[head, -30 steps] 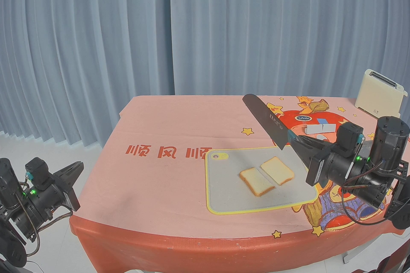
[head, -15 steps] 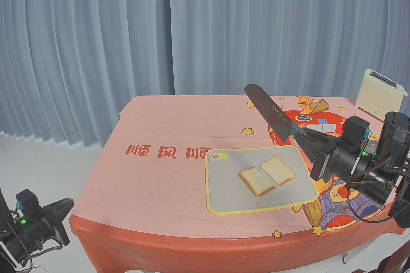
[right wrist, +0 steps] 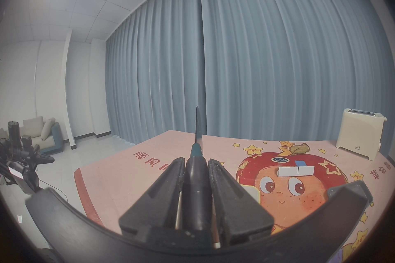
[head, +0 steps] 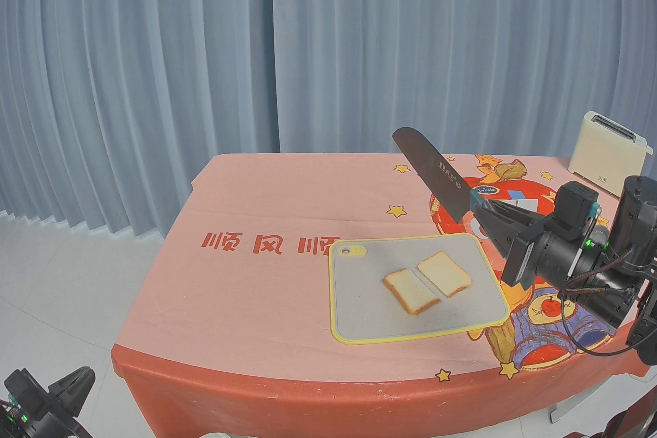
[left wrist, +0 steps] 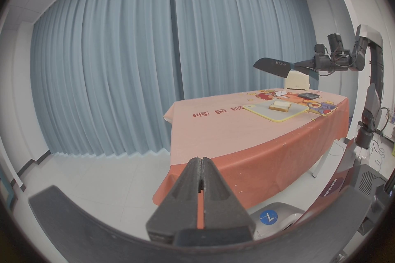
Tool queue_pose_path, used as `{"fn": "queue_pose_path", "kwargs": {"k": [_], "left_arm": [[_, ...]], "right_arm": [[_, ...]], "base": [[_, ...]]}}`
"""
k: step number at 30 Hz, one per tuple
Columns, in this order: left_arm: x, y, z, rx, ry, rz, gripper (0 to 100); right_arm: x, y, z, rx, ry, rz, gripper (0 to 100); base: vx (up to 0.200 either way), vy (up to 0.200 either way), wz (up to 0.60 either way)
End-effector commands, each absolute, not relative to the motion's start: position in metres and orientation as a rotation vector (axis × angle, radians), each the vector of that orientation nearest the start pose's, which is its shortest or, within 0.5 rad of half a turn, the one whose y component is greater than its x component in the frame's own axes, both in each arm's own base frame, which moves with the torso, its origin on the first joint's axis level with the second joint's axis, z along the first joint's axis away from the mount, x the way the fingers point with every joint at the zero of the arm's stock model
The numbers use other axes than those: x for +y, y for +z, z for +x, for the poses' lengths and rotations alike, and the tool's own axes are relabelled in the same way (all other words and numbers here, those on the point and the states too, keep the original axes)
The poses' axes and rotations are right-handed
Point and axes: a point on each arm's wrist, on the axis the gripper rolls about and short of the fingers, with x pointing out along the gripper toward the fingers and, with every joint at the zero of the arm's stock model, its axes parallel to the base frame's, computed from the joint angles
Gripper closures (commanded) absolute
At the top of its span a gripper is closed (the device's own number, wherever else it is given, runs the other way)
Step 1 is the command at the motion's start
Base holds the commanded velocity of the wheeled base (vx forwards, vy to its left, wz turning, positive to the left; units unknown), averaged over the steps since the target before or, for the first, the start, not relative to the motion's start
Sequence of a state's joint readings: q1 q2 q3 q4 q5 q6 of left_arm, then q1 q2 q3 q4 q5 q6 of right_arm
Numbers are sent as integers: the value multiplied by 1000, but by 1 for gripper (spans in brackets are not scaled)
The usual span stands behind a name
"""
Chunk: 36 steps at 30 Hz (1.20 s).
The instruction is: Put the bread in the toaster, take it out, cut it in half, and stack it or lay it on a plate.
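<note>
Two toasted bread halves (head: 411, 291) (head: 445, 273) lie side by side on a grey cutting board (head: 363, 316) with a yellow rim. My right gripper (head: 489, 213) hovers above the board's far right corner, shut on a knife's teal handle (right wrist: 196, 177). The dark knife blade (head: 432, 172) points up and to the left, above the table. The cream toaster (head: 608, 150) stands at the far right corner. My left gripper (head: 72, 384) is low beside the table's near left corner, its fingers (left wrist: 187, 190) pressed together with nothing between them.
A small white and blue block (head: 514, 205) lies on the cartoon print behind the right arm. The pink tablecloth (head: 260, 295) is bare to the left of the board. Grey curtains hang behind the table. A dark flat object (left wrist: 308, 95) lies at the table's far right.
My left arm has sunk down and away from the table's left edge. My right gripper has drifted slightly right and back with the knife. The bread halves have stayed in place.
</note>
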State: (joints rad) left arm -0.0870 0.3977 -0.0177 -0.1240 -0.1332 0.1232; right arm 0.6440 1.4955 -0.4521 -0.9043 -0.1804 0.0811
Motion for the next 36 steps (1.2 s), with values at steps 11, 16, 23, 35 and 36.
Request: {"fn": "queue_pose_path", "kwargs": {"k": [11, 16, 23, 35, 36], "left_arm": [[1, 78, -16, 76, -115, 12, 100], [2, 78, -16, 73, -66, -30, 100], [2, 78, -16, 72, -73, -2, 100], [0, 77, -21, 15, 6, -11, 100], [0, 77, -21, 12, 5, -6, 100]], "right_arm": [[134, 178, 187, 125, 456, 35, 100], [134, 180, 186, 116, 457, 39, 100], [133, 182, 185, 107, 457, 43, 100], [131, 186, 183, 91, 460, 47, 100], [131, 186, 182, 93, 460, 43, 100]], "base": [[0, 0, 0], [0, 0, 0], [0, 0, 0], [0, 0, 0], [0, 0, 0]]}}
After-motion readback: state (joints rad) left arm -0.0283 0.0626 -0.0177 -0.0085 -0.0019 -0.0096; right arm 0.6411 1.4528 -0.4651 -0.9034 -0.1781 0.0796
